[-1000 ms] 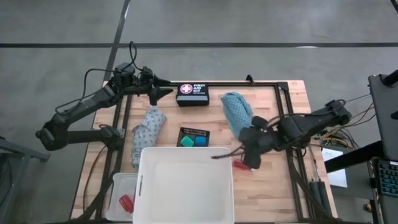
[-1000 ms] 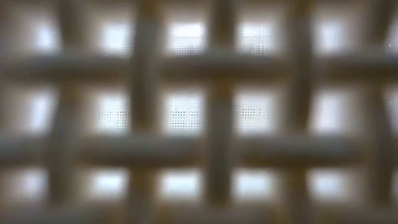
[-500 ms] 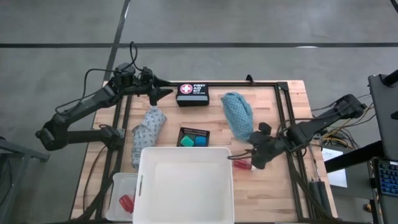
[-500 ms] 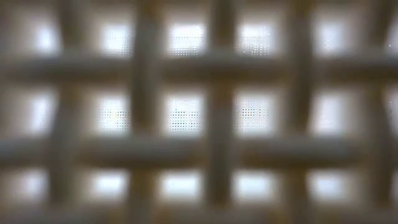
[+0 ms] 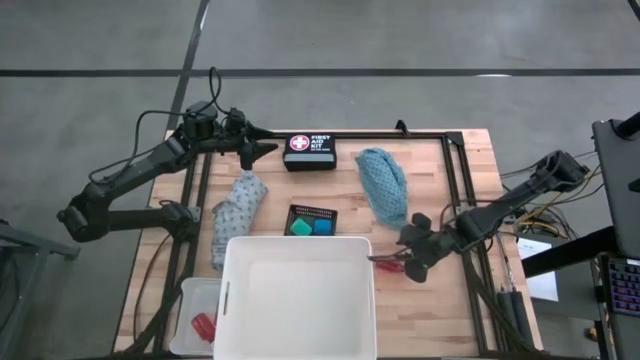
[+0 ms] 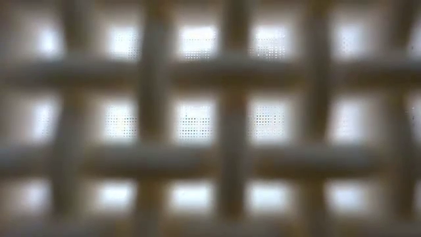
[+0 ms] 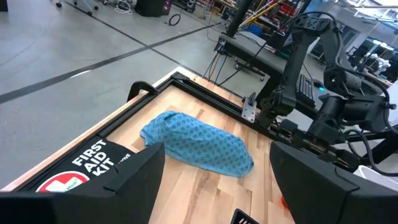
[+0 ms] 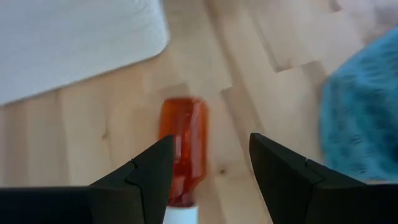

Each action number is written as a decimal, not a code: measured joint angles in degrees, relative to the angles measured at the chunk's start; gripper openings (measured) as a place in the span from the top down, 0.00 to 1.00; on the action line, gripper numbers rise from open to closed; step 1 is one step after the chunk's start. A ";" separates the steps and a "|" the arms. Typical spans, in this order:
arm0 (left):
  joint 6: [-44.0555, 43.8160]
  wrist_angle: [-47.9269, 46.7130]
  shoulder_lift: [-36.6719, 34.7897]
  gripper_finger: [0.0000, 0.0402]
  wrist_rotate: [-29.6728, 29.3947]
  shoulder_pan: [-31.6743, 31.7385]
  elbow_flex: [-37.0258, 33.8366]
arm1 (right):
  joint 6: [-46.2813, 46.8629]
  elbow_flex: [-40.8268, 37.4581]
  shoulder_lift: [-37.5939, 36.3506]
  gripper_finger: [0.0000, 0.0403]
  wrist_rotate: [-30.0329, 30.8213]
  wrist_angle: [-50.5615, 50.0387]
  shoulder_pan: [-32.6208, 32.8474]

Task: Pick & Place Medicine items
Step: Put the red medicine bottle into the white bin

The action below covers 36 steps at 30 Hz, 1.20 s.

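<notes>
A small red bottle (image 8: 182, 146) with a white cap (image 8: 180, 214) lies on its side on the wooden table (image 5: 450, 290), just right of the big white tub (image 5: 298, 297). My right gripper (image 8: 208, 165) slants down over it, open. One finger stands on each side of the bottle's capped end, apart from it. In the high view the right gripper (image 5: 380, 262) is at the tub's far right corner, above the bottle (image 5: 392, 266). My left gripper (image 5: 262, 150) waits open, raised at the table's far left. A teal cloth (image 5: 385, 185) and a grey patterned cloth (image 5: 235, 215) lie bunched up on the table.
A black mesh tray (image 5: 312, 212) with a green tub and a blue tub stands beyond the white tub. A first aid kit (image 5: 310, 152) lies at the far edge. A small clear box (image 5: 200, 320) at the near left holds another red bottle. A blurred mesh fills the low view.
My right gripper has sunk toward the table and tipped more steeply, drawing back from above the white tub's corner to just over the red bottle. The bottle has stayed where it was.
</notes>
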 joint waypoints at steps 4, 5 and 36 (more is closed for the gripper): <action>0.00 -0.04 0.00 0.26 0.01 0.00 0.00 | 0.07 0.02 -0.02 0.46 -0.06 -0.16 3.08; 0.00 -0.04 0.00 0.26 -0.01 0.00 0.00 | 0.11 0.01 0.07 0.45 0.02 -0.09 3.92; 0.00 -0.04 0.00 0.26 0.01 -0.02 0.00 | 12.00 -1.33 16.59 0.35 -1.77 6.11 8.85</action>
